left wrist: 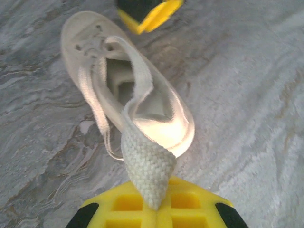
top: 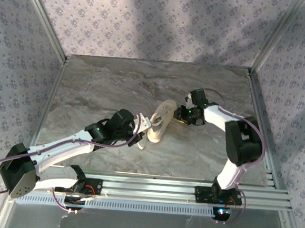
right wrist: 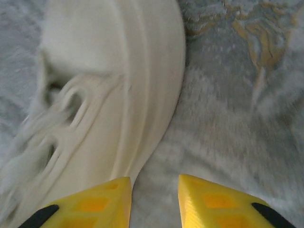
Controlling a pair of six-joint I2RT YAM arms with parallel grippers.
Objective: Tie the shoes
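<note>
The cream-white shoe (top: 161, 124) lies on the marble table top between my two grippers, its opening facing the left wrist camera. My left gripper (top: 141, 130) is at the shoe's heel end, its yellow jaws shut (left wrist: 159, 209) on a white woven lace (left wrist: 147, 166) that runs up from the eyelets. Another lace strand (left wrist: 95, 107) trails down the shoe's (left wrist: 166, 126) left side to the table. My right gripper (top: 180, 117) is at the toe end, open (right wrist: 154, 199), with bare table between its fingers and the left fingertip (right wrist: 102, 199) by the shoe's (right wrist: 118, 80) sole edge.
The marble table top (top: 118, 85) is walled by patterned panels at the back and both sides. An aluminium rail (top: 152, 188) with the arm bases runs along the near edge. A yellow fingertip of the right gripper (left wrist: 148, 12) shows beyond the toe.
</note>
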